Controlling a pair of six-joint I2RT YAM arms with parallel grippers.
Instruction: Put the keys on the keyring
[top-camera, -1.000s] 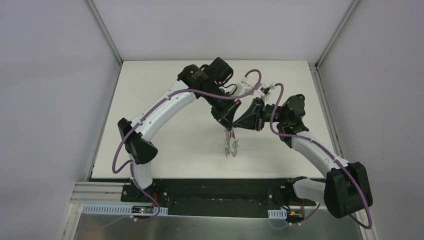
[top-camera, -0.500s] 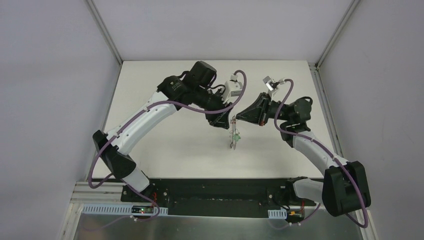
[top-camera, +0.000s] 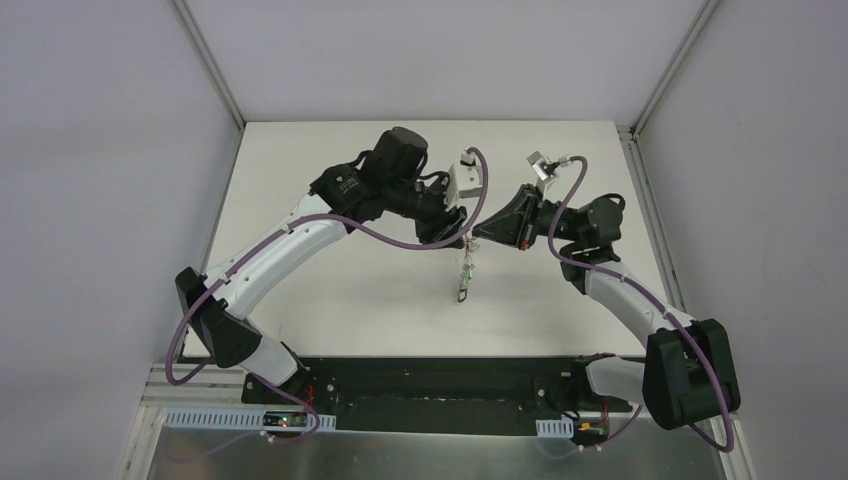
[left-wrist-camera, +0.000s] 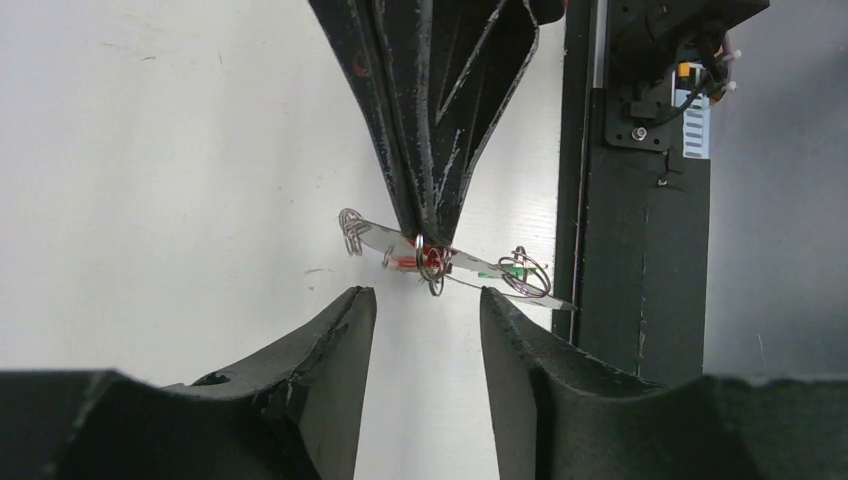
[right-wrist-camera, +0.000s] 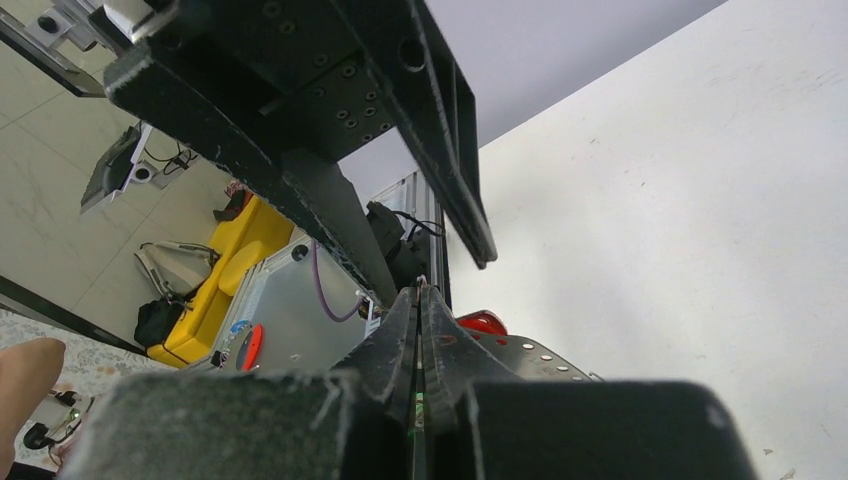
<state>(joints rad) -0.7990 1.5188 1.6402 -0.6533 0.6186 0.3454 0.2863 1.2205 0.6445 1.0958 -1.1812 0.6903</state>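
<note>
Jaws on the right gripper (top-camera: 476, 234) are pinched tight on the top of the keyring (top-camera: 466, 268). Seen from above, that lets the ring hang down over the table (top-camera: 380, 300). The left gripper (top-camera: 458, 232) sits just beside it, jaws apart.

From the left wrist, the left fingers (left-wrist-camera: 330, 350) are spread with nothing between them. A red key (left-wrist-camera: 408, 262) and a green key (left-wrist-camera: 512, 268) show along the ring. I see no black key.

From the right wrist, the right fingers (right-wrist-camera: 400, 340) press together on thin metal.

A few seconds ago the left jaws were shut by the ring. Now they have let go, maybe because a key is on.
</note>
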